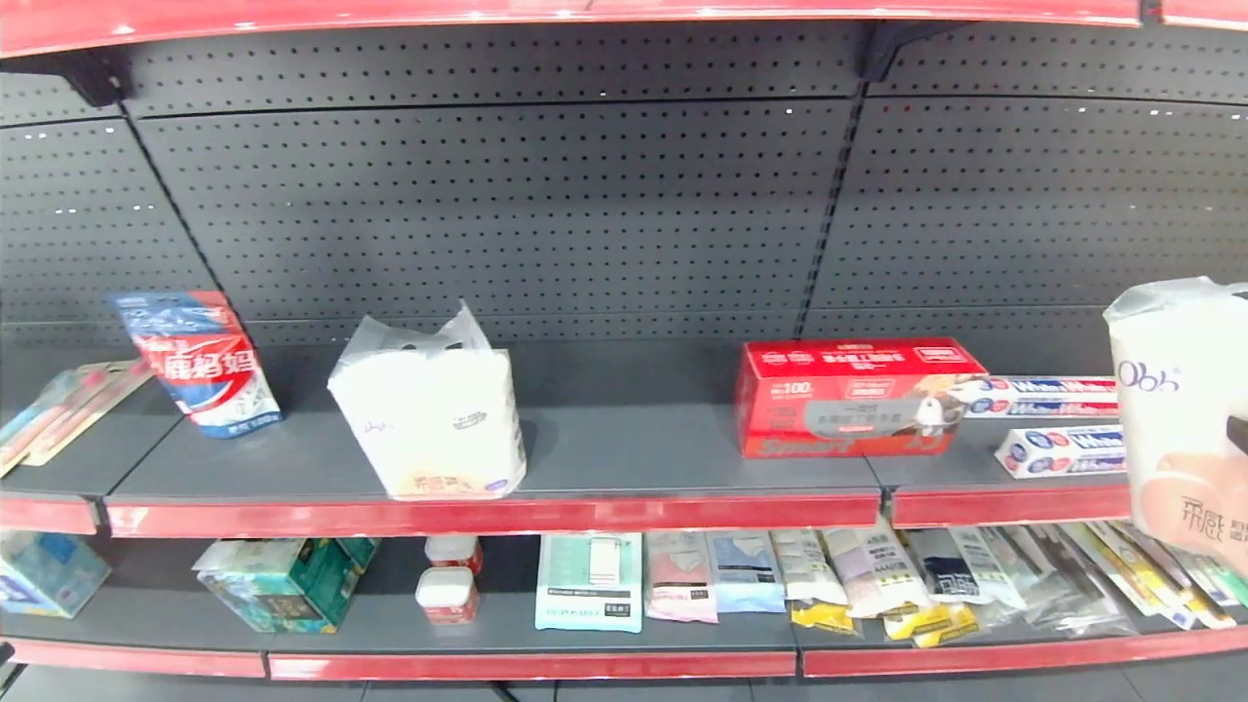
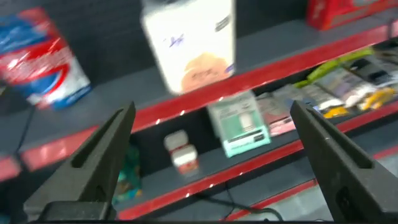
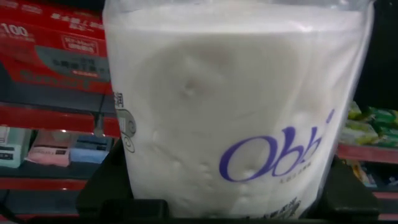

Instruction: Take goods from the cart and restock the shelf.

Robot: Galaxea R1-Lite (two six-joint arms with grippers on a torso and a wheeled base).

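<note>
The right fingers (image 3: pixel 102 186) clamp the tissue pack (image 1: pixel 1180 409) before the shelf's (image 1: pixel 624 429) right end, left fingers (image 2: pixel 99 155) spread empty; its squashy wrap may slip, or knock the toothpaste boxes (image 1: pixel 1058 448) on landing.

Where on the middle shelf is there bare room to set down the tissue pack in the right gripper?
Widest bare patch: between the standing tissue pack and the red box. A narrower gap lies between the blue-and-red pouch and that pack. Crowded: the toothpaste boxes right of the red box.
</note>
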